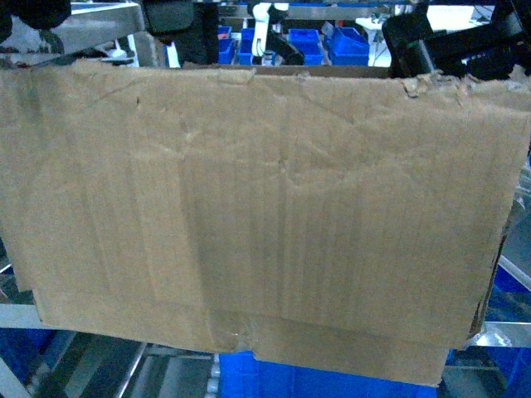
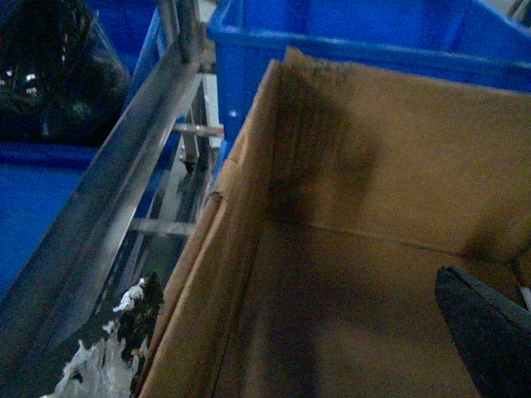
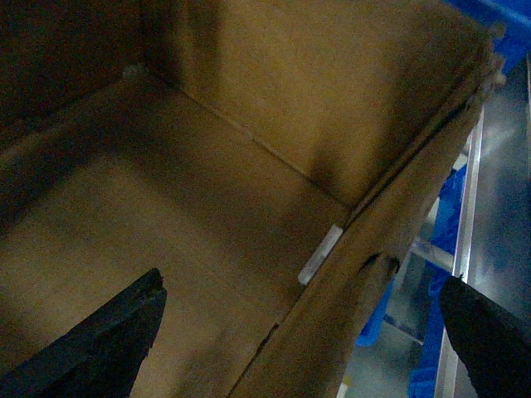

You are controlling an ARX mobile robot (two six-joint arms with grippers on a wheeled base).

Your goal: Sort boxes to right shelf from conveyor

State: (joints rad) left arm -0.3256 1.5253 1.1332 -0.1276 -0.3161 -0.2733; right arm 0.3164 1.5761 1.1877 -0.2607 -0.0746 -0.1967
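A large brown cardboard box with ragged top edges fills the head view. Its open top faces away from the head camera. My left gripper is open and straddles the box's left wall, one dark finger inside and the whitish worn one outside. My right gripper is open astride the right wall, with fingers set wide apart and clear of the cardboard. Silver rails of the right shelf run beside the box and show again in the right wrist view. The conveyor is out of view.
Blue plastic bins stand behind the box, and another blue bin sits below it. A blue bin lies just beyond the box's far wall. Both dark arms reach over the top edge.
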